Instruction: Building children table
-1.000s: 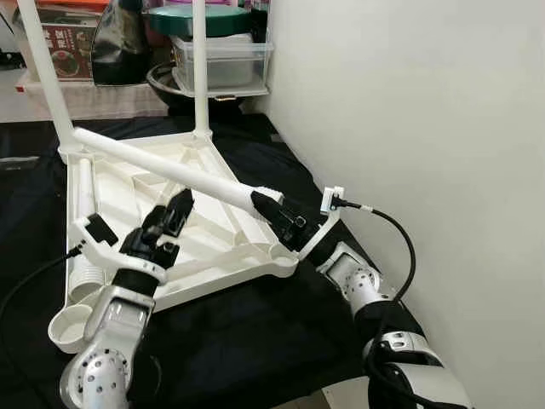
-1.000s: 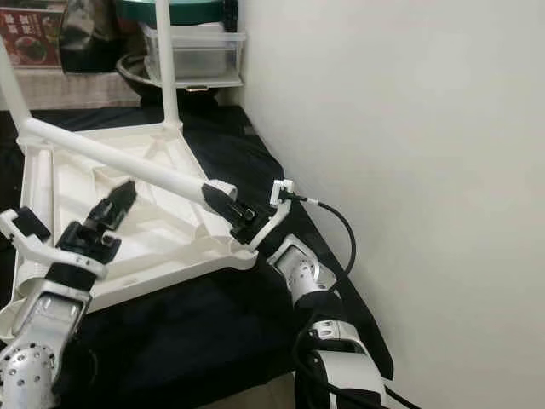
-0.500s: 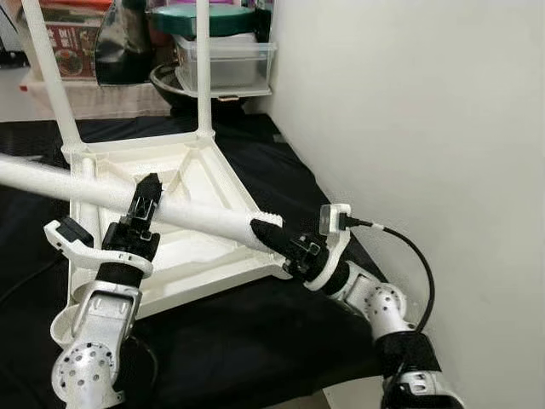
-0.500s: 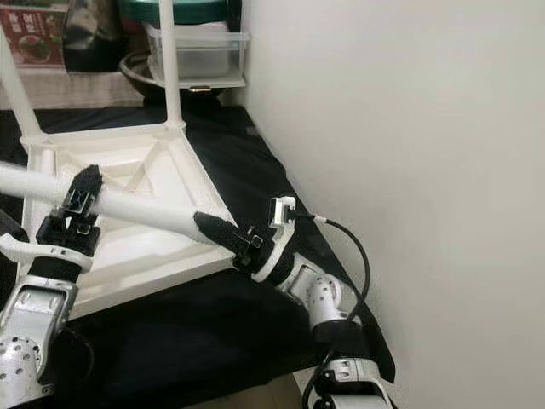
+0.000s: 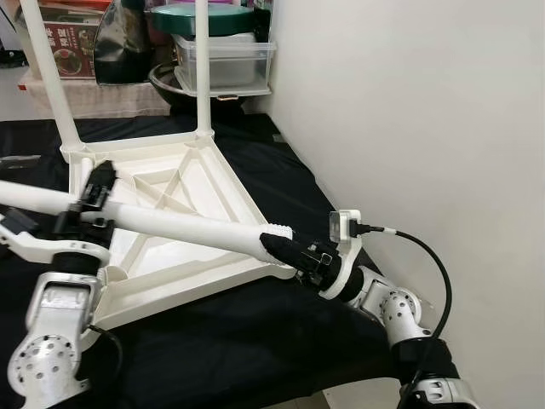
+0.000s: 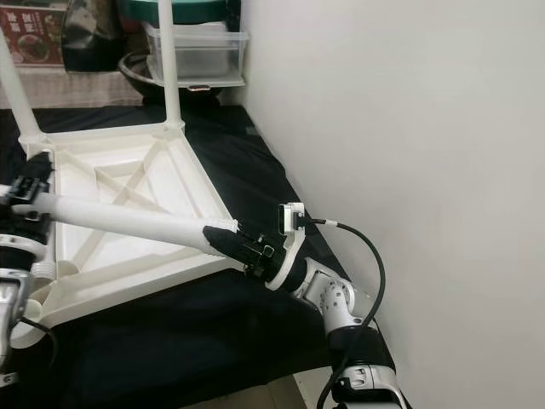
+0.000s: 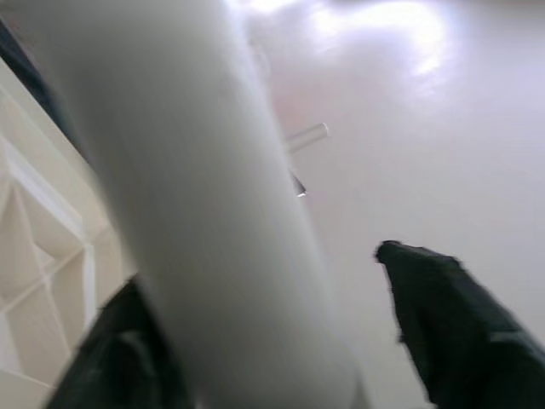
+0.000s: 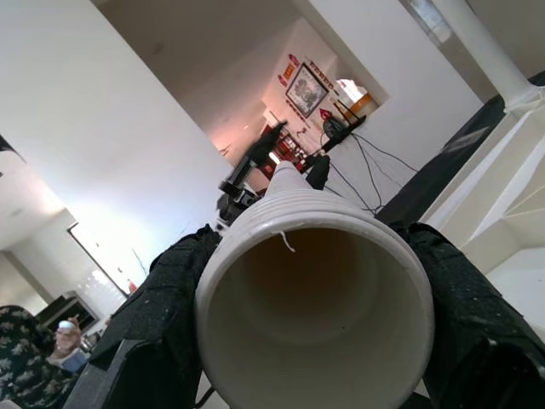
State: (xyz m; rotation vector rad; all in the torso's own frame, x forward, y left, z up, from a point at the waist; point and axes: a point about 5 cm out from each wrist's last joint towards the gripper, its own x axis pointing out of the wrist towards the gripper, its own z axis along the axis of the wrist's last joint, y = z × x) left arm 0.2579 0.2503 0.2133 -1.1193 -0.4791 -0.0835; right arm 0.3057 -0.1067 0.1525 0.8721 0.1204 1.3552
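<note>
A: Position of the top (image 5: 183, 183)?

B: White plastic, upside down on the black cloth (image 5: 255, 341), ribbed underside facing up. Its right edge runs near the wall (image 5: 409, 102). Two legs (image 5: 202, 68) stand upright in the two far corner sockets.

A: And the loose leg (image 5: 170, 226)?

B: Held in the air, slanting across above the near part of the top. Its threaded end (image 5: 274, 232) lies above the near right corner of the top; the other end runs out past the left side of the eye views.

A: Right pincer (image 5: 285, 250)?

B: Clenched on the loose leg at the threaded end. The right wrist view looks straight into the hollow tube (image 8: 315, 298), with a black finger (image 8: 170, 290) pressed against each side.

A: Left pincer (image 5: 92, 198)?

B: At the far left, over the left edge of the top, with a finger either side of the same leg. The left wrist view shows one finger (image 7: 128, 358) against the tube and the other (image 7: 460, 332) standing apart from it. Whether it clamps, I cannot tell.

A: Surroundings?

B: Beyond the cloth's far edge: a clear bin (image 5: 223, 60) with a green lid (image 5: 197, 19) on top, a dark bowl (image 5: 170, 85) and a printed box (image 5: 72, 38). A black cable (image 5: 426, 256) loops from the right wrist.
</note>
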